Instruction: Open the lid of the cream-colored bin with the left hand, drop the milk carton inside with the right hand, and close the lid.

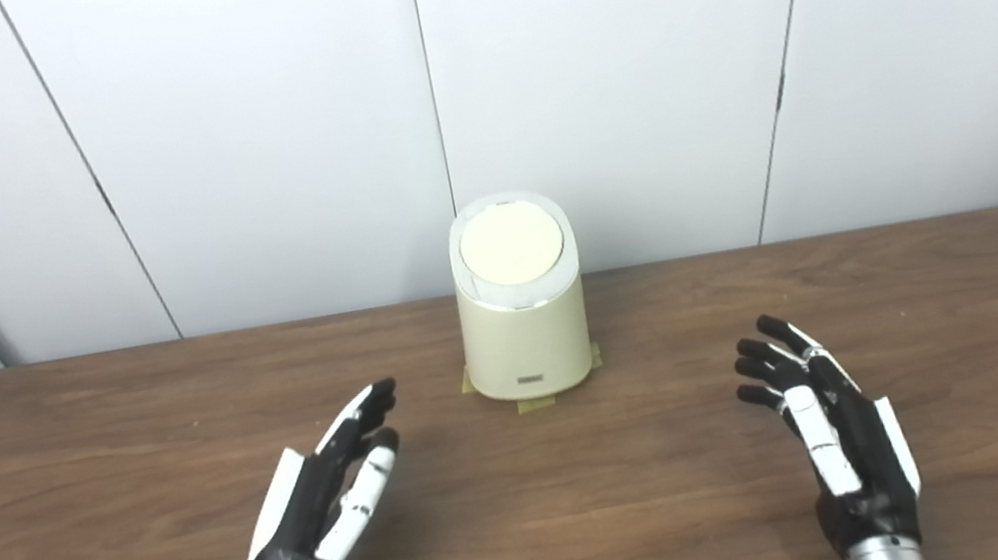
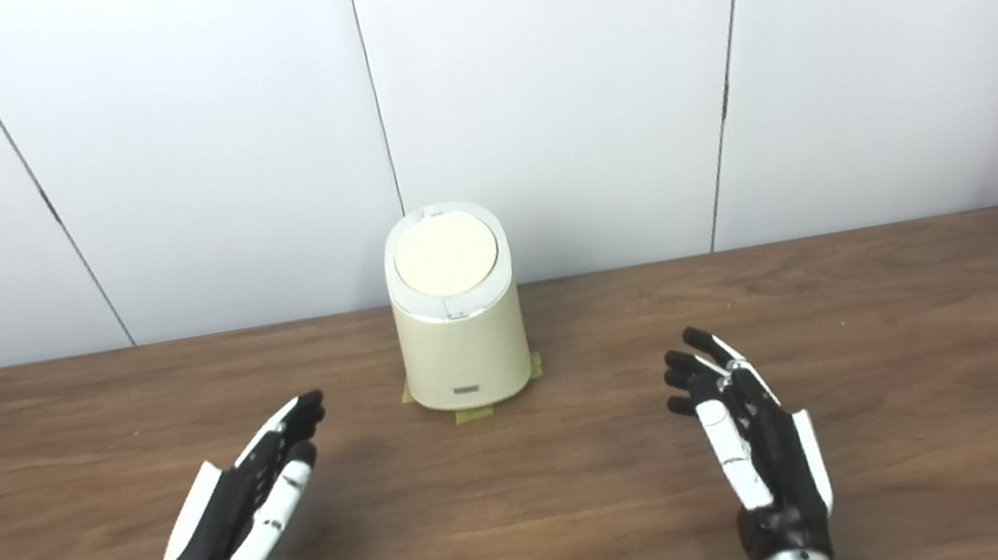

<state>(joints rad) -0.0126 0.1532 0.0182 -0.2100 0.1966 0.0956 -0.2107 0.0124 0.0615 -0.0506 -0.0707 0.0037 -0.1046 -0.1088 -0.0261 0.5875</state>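
Left hand (image 1: 322, 497) hovers over the tabletop (image 1: 85, 471) with its fingers stretched out and loosely apart, holding nothing; the right hand (image 1: 833, 427) mirrors it on the other side, fingers extended and slightly spread, also empty. Both are black with white plates along the backs and fingers, joined to silver metal wrists, and a dark cable trails from the left wrist.

Between them and farther back stands the cream-colored bin (image 1: 526, 336), a smooth, glossy plastic tub, rounded and oval in outline, with a small dark label low on its front. Its lid (image 1: 512, 245) is down: a flat, pale yellow round disc set in a white rim that slopes toward the camera. Bits of yellowish tape (image 1: 535, 404) show at the foot of the bin, marking its place. No milk carton is visible in either view.

Dark brown wood grain runs lengthwise across the tabletop, which has rounded far corners. Behind it rise plain white wall panels (image 1: 602, 50), matte, divided by thin dark seams.
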